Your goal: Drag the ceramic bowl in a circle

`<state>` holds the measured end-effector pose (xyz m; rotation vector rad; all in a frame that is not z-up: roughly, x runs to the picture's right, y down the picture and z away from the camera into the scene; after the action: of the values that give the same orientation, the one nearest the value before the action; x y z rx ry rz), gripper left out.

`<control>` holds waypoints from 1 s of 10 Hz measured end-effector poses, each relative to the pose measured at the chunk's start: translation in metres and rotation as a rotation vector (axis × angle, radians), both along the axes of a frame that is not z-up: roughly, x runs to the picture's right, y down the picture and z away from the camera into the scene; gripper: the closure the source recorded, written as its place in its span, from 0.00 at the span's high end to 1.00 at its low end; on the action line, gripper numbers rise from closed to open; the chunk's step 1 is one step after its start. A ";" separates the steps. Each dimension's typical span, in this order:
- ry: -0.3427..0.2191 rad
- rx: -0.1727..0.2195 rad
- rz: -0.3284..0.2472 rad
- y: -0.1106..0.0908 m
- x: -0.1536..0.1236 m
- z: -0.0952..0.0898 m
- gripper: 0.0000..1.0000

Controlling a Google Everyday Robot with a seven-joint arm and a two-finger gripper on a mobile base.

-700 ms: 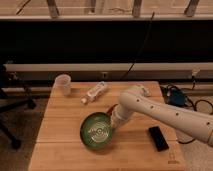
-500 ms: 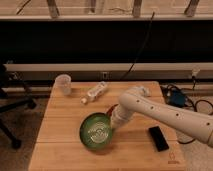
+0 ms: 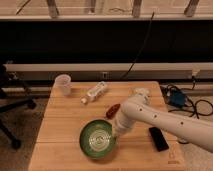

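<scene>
The ceramic bowl [image 3: 97,140] is round and glossy green with pale rings inside and a dark rim. It sits on the wooden table [image 3: 65,125] near the front edge, left of centre. My gripper [image 3: 117,133] reaches down from the white arm [image 3: 165,120] at the right and meets the bowl's right rim. The arm's wrist hides the gripper's tip.
A small translucent cup [image 3: 63,84] stands at the table's back left. A plastic bottle [image 3: 96,92] lies on its side at the back centre. A small reddish-brown object [image 3: 113,110] lies behind the arm. A black phone-like slab [image 3: 158,138] lies at the right front. Cables and a blue box [image 3: 176,98] sit off the right edge.
The bowl and the gripper have shifted slightly toward the front of the table. The other things have not moved.
</scene>
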<state>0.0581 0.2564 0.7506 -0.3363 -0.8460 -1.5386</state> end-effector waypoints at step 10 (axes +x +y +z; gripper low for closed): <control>-0.106 0.035 -0.261 0.018 -0.085 -0.021 0.00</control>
<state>-0.0267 0.2746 0.7298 -0.3529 -0.8826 -1.8246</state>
